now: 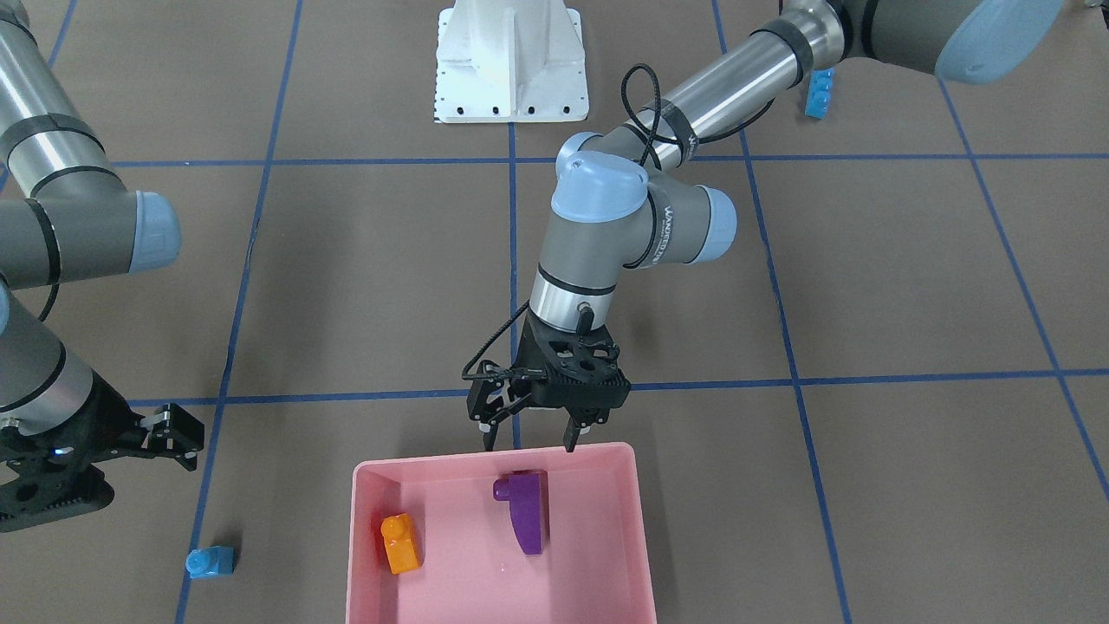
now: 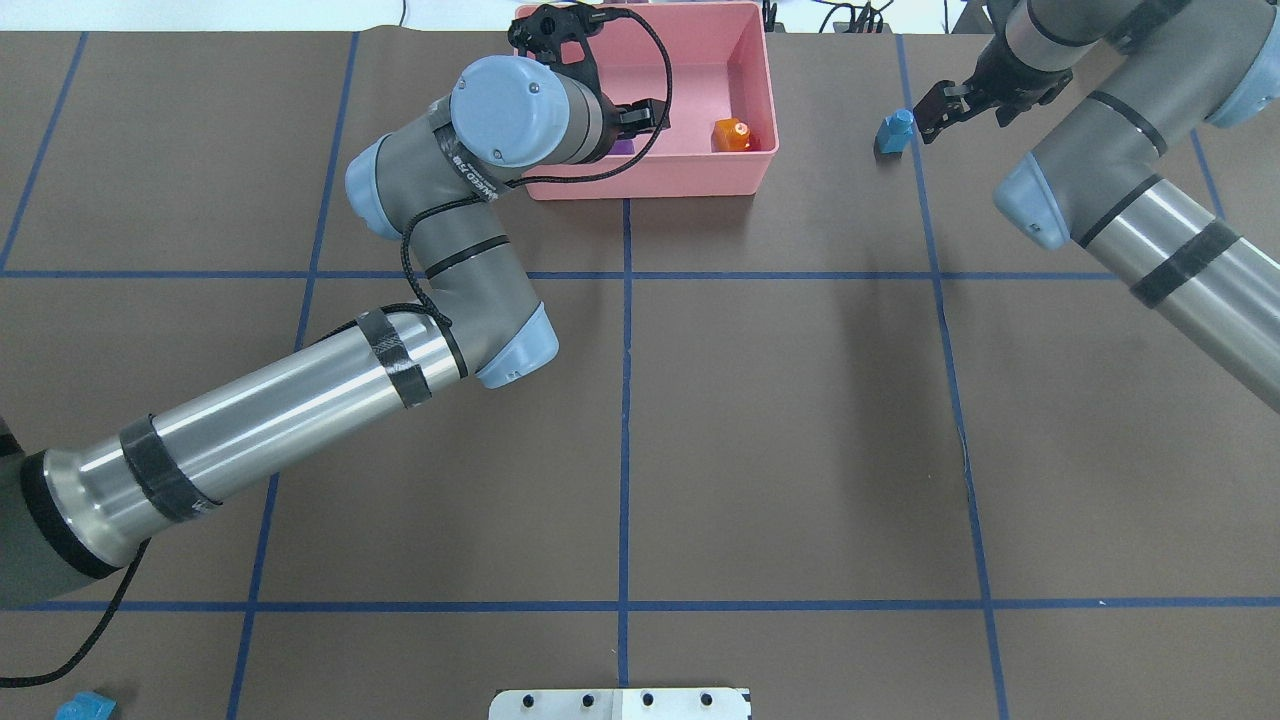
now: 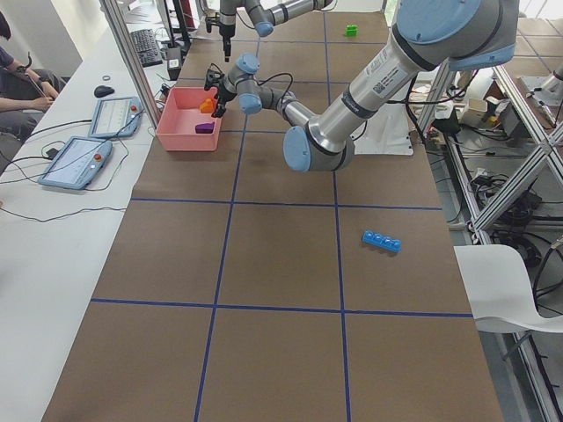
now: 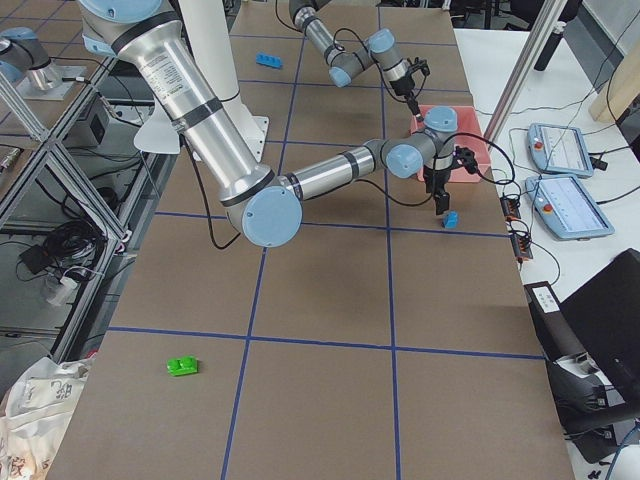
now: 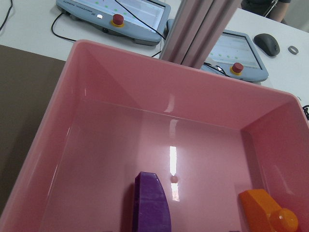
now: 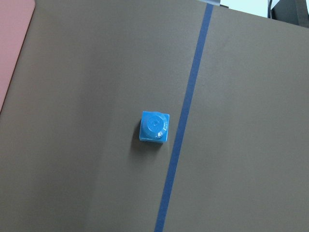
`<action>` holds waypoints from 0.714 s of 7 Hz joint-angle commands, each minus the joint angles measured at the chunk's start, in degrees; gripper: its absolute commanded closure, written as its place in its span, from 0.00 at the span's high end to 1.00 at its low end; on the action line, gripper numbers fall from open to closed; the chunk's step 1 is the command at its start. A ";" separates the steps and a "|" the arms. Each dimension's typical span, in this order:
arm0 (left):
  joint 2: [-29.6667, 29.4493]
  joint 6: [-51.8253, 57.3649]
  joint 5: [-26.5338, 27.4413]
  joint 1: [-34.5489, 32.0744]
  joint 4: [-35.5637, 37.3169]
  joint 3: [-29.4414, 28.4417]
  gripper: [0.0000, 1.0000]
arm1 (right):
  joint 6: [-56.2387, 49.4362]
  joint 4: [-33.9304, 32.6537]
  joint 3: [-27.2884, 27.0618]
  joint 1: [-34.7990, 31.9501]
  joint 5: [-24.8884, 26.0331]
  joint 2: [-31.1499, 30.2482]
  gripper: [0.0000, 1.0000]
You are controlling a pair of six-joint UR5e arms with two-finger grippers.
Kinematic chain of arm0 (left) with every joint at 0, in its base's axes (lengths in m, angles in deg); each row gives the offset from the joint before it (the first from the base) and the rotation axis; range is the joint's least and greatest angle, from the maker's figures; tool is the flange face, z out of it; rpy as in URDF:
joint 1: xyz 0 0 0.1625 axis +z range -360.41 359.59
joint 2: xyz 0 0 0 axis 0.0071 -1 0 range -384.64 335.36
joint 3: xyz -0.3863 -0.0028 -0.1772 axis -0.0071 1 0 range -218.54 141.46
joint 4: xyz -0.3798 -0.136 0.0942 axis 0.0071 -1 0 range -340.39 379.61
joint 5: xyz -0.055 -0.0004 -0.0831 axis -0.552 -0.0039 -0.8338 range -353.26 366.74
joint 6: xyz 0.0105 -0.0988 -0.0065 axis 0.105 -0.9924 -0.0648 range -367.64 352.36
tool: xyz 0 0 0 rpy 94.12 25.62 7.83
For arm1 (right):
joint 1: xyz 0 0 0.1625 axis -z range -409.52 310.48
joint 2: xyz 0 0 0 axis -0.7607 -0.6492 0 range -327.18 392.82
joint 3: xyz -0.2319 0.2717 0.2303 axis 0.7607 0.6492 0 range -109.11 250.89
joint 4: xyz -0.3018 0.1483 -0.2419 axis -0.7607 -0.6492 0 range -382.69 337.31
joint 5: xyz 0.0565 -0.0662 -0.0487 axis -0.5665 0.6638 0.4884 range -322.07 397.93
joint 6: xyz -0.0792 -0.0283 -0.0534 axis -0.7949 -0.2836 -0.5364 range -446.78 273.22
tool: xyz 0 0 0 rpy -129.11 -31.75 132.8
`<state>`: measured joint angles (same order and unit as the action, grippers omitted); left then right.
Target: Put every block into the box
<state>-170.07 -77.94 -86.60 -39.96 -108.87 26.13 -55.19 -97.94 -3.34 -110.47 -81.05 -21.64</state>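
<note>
The pink box (image 1: 624, 520) holds the purple curved block (image 1: 522, 510) and the orange block (image 1: 401, 542); both also show in the left wrist view, purple block (image 5: 152, 203) and orange block (image 5: 270, 212). My left gripper (image 1: 530, 444) is open and empty, just above the box's rim nearest the robot. The small blue single-stud block (image 1: 210, 563) stands on the table beside the box, and it shows in the right wrist view (image 6: 154, 126). My right gripper (image 1: 192, 442) is open, hovering close to it. The long blue block (image 3: 382, 240) and the green block (image 4: 182, 367) lie far from the box.
The white robot base (image 1: 511, 61) sits at the table's robot side. Blue tape lines cross the brown table. Operator tablets (image 5: 145, 14) lie past the box, off the table's edge. The left arm's elbow (image 2: 500, 350) reaches over the table's middle.
</note>
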 commanded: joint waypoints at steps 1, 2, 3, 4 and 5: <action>8.36 9.77 -14.59 -3.49 0.77 10.42 1.00 | 4.60 3.93 6.51 0.04 0.16 3.73 1.00; 14.16 15.05 -21.11 -6.47 1.03 15.78 1.00 | 9.40 14.84 12.64 0.65 0.33 3.74 1.00; 19.61 18.32 -24.57 -8.24 1.04 20.01 1.00 | 11.97 17.82 16.18 1.70 2.86 5.66 1.00; 23.67 21.23 -25.04 -9.22 1.04 22.49 1.00 | 12.17 18.29 19.09 2.15 4.45 7.33 0.99; 25.27 23.26 -26.35 -9.40 1.04 23.13 1.00 | 12.26 19.34 23.04 2.32 5.85 9.52 0.98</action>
<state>-148.07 -57.70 -111.14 -48.61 -107.85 47.33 -43.53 -80.29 15.10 -108.55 -77.06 -14.57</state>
